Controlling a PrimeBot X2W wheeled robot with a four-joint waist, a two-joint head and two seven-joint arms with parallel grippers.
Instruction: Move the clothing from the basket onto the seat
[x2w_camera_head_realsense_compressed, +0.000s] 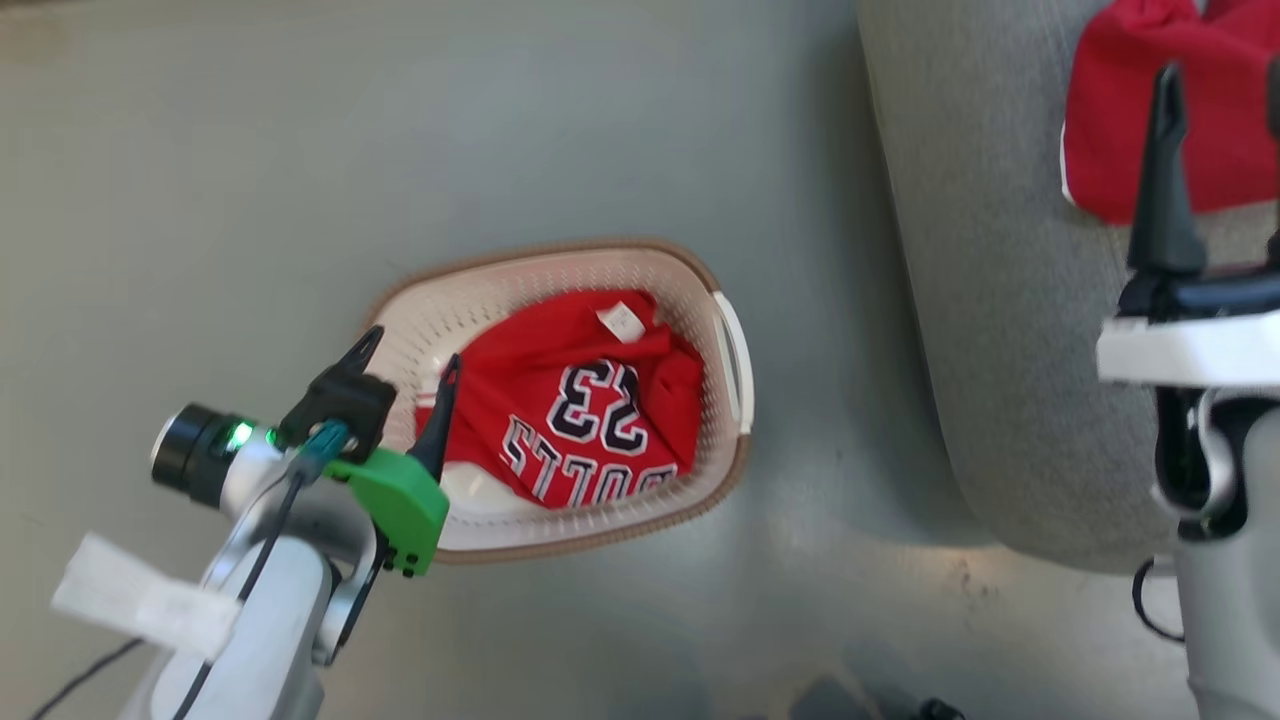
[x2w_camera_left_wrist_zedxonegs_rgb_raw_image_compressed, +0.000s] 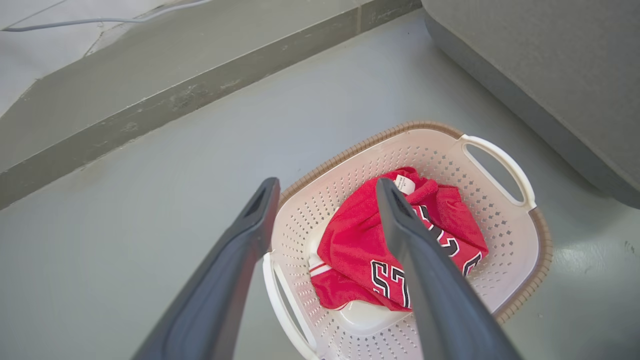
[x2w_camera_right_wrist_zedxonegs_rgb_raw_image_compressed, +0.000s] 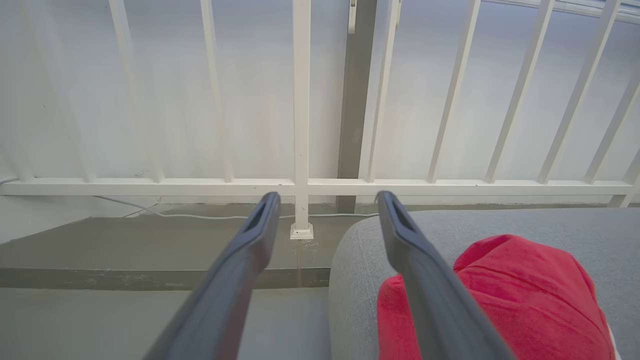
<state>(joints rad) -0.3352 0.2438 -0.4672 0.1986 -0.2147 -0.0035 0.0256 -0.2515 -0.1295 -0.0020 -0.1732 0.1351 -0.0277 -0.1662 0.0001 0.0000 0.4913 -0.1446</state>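
Left gripper (x2w_camera_head_realsense_compressed: 413, 346) spread, empty, above near rim of cream perforated plastic basket (x2w_camera_head_realsense_compressed: 560, 247); red "23" jersey (x2w_camera_head_realsense_compressed: 590, 400) crumpled inside. Right gripper (x2w_camera_right_wrist_zedxonegs_rgb_raw_image_compressed: 327, 196) spread, empty, over grey fabric seat (x2w_camera_head_realsense_compressed: 980, 300), beside plain red garment (x2w_camera_head_realsense_compressed: 1110, 120) lying there. Right wrist view adds white metal railing (x2w_camera_right_wrist_zedxonegs_rgb_raw_image_compressed: 301, 125), pale floor cable (x2w_camera_right_wrist_zedxonegs_rgb_raw_image_compressed: 220, 216).

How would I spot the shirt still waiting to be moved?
Find the big grey seat; beside it on the floor stands a cream basket with a brown rim. The jersey lies crumpled inside. Unlike the plain red garment on the seat, it bears a black, white-edged 23.
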